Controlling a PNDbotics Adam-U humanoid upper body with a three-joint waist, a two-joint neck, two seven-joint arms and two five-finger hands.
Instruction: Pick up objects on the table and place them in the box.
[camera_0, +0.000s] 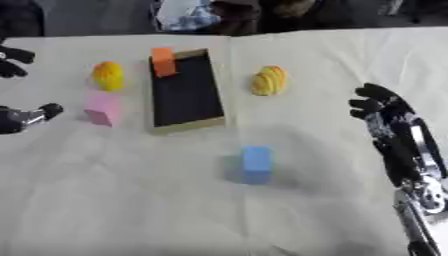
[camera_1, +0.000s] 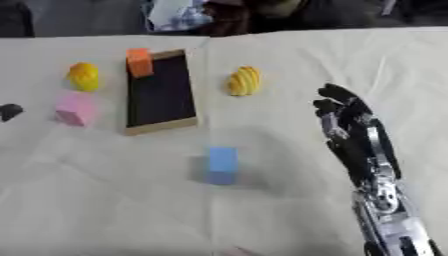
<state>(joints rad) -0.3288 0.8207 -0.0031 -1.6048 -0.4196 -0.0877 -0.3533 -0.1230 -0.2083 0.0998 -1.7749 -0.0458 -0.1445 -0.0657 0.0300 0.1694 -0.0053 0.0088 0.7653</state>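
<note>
A shallow box (camera_0: 185, 90) with a dark floor and tan rim lies in the upper middle of the frame on a table draped in a cream cloth (camera_0: 131, 200), with one orange block (camera_0: 163, 61) resting at its upper left corner, partly over the rim. Four more objects lie loose on the cloth: one yellow rounded object (camera_0: 108, 75) at upper left, one pink block (camera_0: 102, 108) just below it, one yellow ridged object (camera_0: 269, 80) right of the box, and one blue block (camera_0: 256, 164) standing alone at centre, well below the box. The right hand (camera_1: 350, 130) reaches in from the lower right, fingers straight and holding nothing. The left hand (camera_0: 22, 117) shows only as dark fingers at the left edge, near the pink block; it is open, with the fingers spread.
</note>
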